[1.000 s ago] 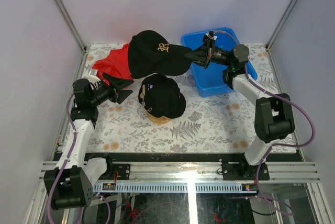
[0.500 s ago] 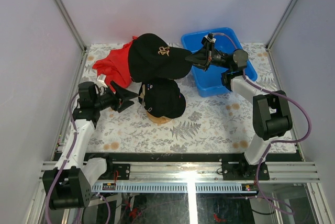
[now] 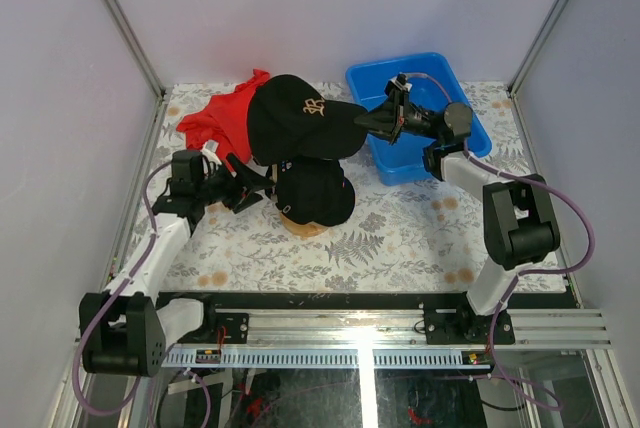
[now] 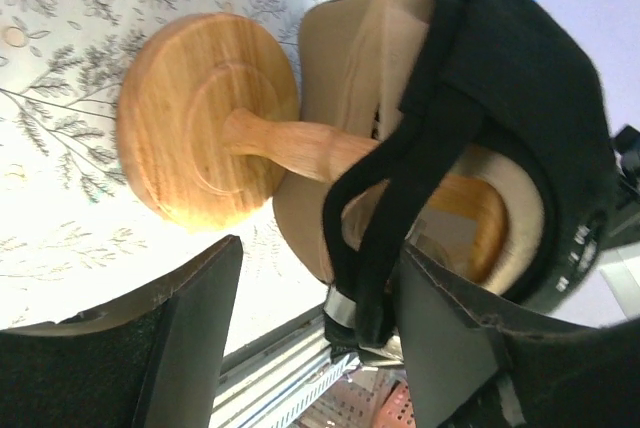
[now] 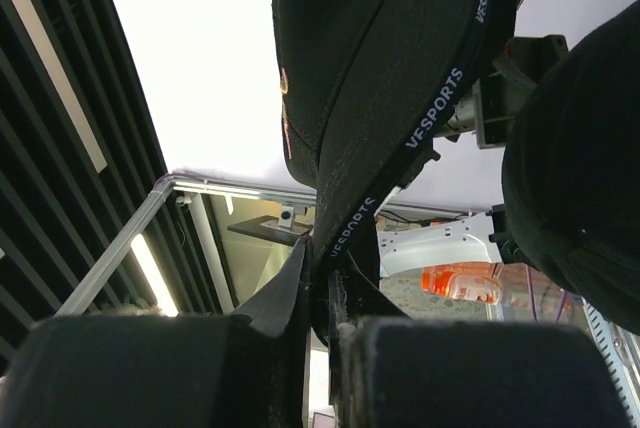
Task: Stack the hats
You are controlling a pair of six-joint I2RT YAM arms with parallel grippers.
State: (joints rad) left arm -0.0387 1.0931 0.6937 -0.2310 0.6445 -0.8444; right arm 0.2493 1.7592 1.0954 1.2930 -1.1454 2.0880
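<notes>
1. Two caps sit on the wooden stand (image 4: 205,133) on the tabletop (image 3: 400,238): a tan cap (image 4: 345,58) underneath, a black cap (image 3: 315,191) over it.
2. Right end effector (image 3: 368,120), jaws together, is clamped on the brim of a third cap (image 3: 295,116), black with a gold emblem, held in the air just behind and above the stand.
3. Left end effector (image 3: 257,189), jaws apart and holding nothing, sits just left of the stand.
4. Blue bin (image 3: 455,78) lies behind and right of the stand, red cloth (image 3: 220,118) behind and left.

Upper cap (image 3: 295,118) above caps (image 3: 318,193) on stand (image 3: 308,231), cloth (image 3: 215,118) left, bin (image 3: 405,166) right
</notes>
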